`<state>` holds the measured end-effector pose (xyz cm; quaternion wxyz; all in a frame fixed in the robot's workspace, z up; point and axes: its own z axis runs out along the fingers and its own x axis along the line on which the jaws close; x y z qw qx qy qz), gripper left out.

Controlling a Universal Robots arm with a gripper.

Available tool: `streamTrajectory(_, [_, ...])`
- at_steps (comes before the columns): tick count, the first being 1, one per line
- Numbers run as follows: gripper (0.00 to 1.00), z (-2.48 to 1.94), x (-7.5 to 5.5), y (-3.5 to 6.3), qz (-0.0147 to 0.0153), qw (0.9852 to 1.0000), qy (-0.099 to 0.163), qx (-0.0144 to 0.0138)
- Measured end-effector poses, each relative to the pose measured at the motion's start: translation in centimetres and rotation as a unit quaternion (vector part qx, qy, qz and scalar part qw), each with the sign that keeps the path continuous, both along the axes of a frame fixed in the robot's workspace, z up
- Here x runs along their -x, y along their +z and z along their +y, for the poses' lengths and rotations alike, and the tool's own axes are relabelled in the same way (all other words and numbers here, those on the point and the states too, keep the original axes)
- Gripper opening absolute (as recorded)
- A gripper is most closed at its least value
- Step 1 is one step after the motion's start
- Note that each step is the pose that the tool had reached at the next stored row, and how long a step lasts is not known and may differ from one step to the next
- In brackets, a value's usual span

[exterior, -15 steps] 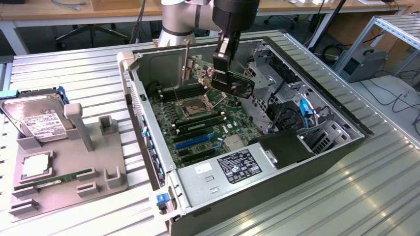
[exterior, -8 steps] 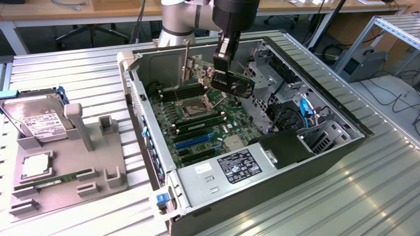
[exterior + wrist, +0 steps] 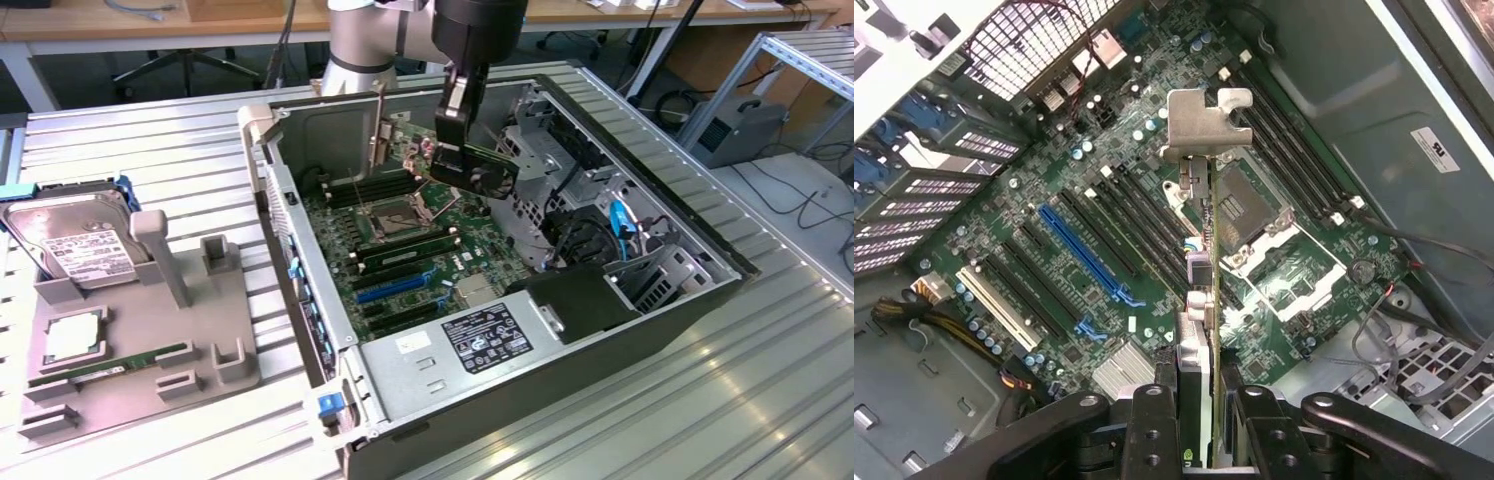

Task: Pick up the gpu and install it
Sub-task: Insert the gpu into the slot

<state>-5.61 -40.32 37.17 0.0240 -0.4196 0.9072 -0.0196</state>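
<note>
Gripping the gpu in the gripper, upper centre of the exterior view, inside the open computer case. Holding the card tilted over the motherboard, near the case's back wall. Showing a hard drive and a RAM stick on the grey holder at the frame's left, well apart from the case.

Seen in the wrist view: clamped edge-on between the fingers of the gripper, the gpu with its silver bracket at the end away from the fingers, between the CPU socket and the blue slot. Not touching the motherboard.
</note>
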Motion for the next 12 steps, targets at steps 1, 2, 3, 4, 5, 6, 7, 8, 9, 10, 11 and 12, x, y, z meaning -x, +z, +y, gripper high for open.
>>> streamTrajectory(1, [0.27,0.00,0.00,0.00,0.0000,1.0000,0.001,0.0001])
streamTrajectory(2, [0.27,0.00,0.00,0.00,0.0000,1.0000,0.002,0.0001])
streamTrajectory(3, [0.27,0.00,0.00,0.00,0.0000,1.0000,0.003,0.0001])
streamTrajectory(4, [0.27,0.00,0.00,0.00,0.0000,1.0000,0.003,0.0002])
streamTrajectory(5, [0.27,0.00,0.00,0.00,0.0000,1.0000,0.004,0.0002])
streamTrajectory(6, [0.27,0.00,0.00,0.00,0.0000,1.0000,0.005,0.0003])
streamTrajectory(7, [0.27,0.00,0.00,0.00,0.0000,1.0000,0.005,0.0003])
streamTrajectory(8, [0.27,0.00,0.00,0.00,0.0000,1.0000,0.006,0.0004])
streamTrajectory(9, [0.27,0.00,0.00,0.00,0.0000,1.0000,0.007,0.0004])
streamTrajectory(10, [0.27,0.00,0.00,0.00,0.0000,1.0000,0.008,0.0004])
streamTrajectory(11, [0.27,0.00,0.00,0.00,0.0000,1.0000,0.008,0.0004])
streamTrajectory(12, [0.27,0.00,0.00,0.00,0.0000,1.0000,0.009,0.0004])
